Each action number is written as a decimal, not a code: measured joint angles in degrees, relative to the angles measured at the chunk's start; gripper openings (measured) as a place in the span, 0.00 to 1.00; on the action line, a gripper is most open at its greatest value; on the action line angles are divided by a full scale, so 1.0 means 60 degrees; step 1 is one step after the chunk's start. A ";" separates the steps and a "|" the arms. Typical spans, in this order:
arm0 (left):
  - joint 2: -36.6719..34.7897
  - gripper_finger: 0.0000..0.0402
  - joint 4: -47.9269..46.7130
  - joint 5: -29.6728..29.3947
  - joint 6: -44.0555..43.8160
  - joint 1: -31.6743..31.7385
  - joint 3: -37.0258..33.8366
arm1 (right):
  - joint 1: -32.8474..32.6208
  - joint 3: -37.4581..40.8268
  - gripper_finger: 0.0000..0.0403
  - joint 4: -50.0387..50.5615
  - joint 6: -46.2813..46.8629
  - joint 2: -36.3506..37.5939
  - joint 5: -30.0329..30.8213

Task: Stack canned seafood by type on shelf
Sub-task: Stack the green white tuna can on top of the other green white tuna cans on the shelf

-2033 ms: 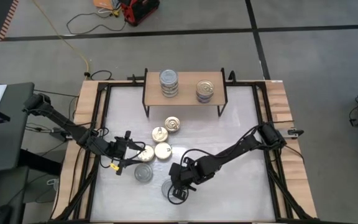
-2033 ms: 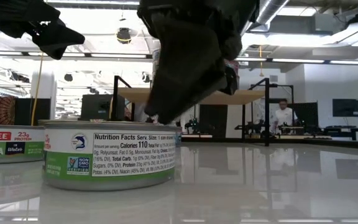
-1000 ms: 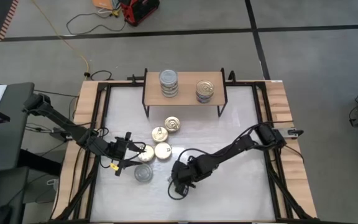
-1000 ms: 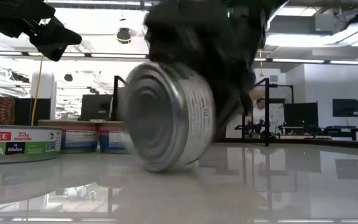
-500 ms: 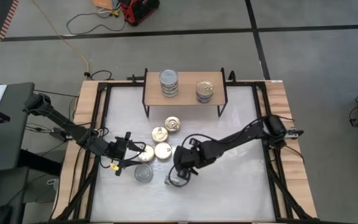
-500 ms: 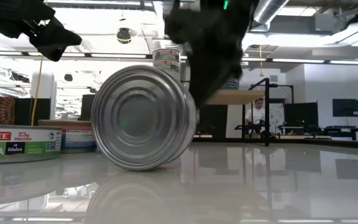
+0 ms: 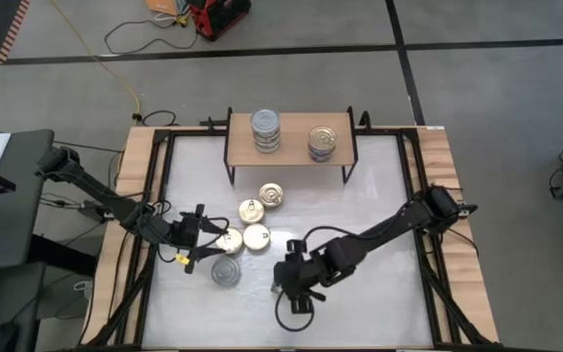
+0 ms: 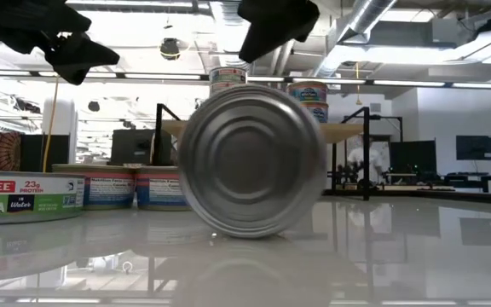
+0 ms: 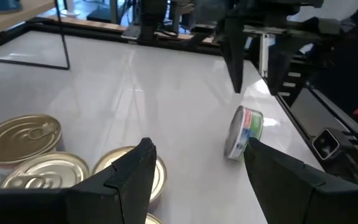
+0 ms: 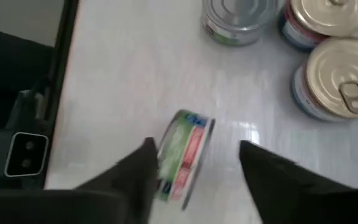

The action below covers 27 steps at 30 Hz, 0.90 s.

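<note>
Now, right pincer (image 10: 194,163) wide — above tin (image 8: 252,161) on edge, bare tabletop (image 7: 379,215) beyond

Bright, even light falls from ceiling strip lamps (image 8: 156,77) far behind the glossy white table (image 8: 399,256), which mirrors a tin on its edge (image 8: 254,162). Shadows are faint. The right wrist view is motion-blurred; arm silhouettes in the low view are dark.

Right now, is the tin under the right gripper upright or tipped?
Tipped: the tin stands on its rim, flat end facing the low camera.
</note>
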<state>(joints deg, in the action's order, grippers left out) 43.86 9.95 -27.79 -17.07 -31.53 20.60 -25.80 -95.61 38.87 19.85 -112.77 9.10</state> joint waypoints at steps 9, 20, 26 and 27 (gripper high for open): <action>0.0000 0.58 -0.0005 -0.0029 -0.0343 0.0000 0.0000 | -0.0728 0.0000 0.77 0.0695 0.1173 -0.0990 0.0349; -0.0007 0.58 -0.0019 0.0068 -0.0604 0.0004 0.0047 | -0.0804 0.0004 0.56 0.1686 0.1616 -0.1377 0.0237; -0.0001 0.58 -0.0031 0.0079 -0.0402 0.0004 0.0051 | -0.0802 -0.0004 0.39 0.2172 0.0732 -0.1151 0.0320; 0.0000 0.58 -0.0031 0.0040 -0.0304 0.0004 0.0051 | -0.0802 -0.0004 0.39 0.2176 0.0505 -0.1151 0.0471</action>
<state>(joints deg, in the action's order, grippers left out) 43.86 9.76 -27.55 -18.89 -31.51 20.91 -30.61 -95.64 51.92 22.88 -119.68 11.93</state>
